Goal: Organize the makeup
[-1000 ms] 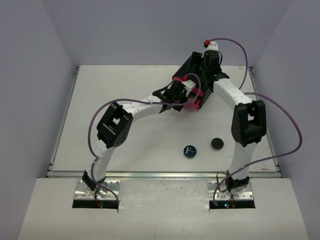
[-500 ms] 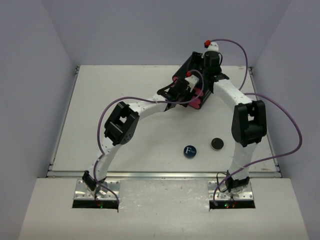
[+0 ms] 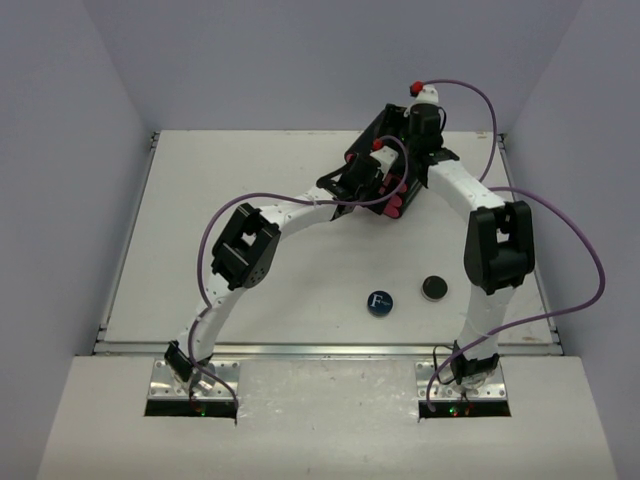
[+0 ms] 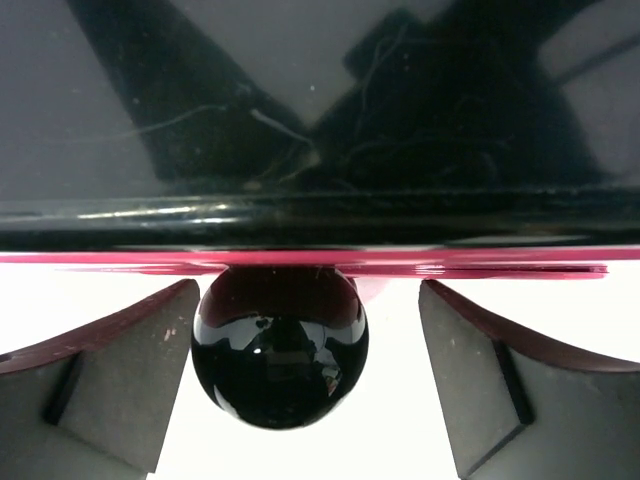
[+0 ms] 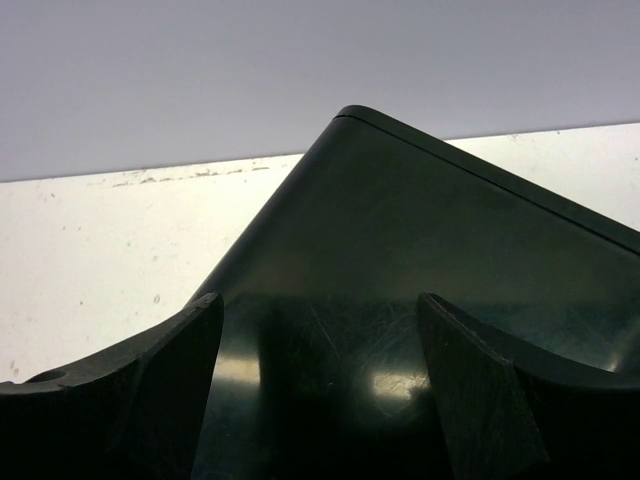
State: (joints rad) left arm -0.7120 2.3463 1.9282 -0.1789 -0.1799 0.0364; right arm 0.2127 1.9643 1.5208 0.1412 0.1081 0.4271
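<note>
Two pieces of the makeup lie on the white table: a round blue compact (image 3: 379, 302) with a white "F" and a small round black compact (image 3: 433, 288) to its right. My left gripper (image 3: 374, 183) is at the front of the black box (image 3: 376, 130). It stands open (image 4: 305, 395), with a glossy black drawer knob (image 4: 279, 348) between its fingers, nearer the left one. A pink drawer edge (image 4: 300, 262) runs just above the knob. My right gripper (image 3: 417, 148) hangs open (image 5: 315, 400) over the box's top (image 5: 400, 250) with nothing in it.
The box with its pink drawers (image 3: 396, 197) stands at the back middle of the table (image 3: 200, 220), angled toward the front left. Grey walls close in the left, back and right. Purple cables loop off both arms.
My left gripper has opened and let go of the knob. The left arm moved toward the box, and the pink drawer slid back in. The right arm has not moved.
</note>
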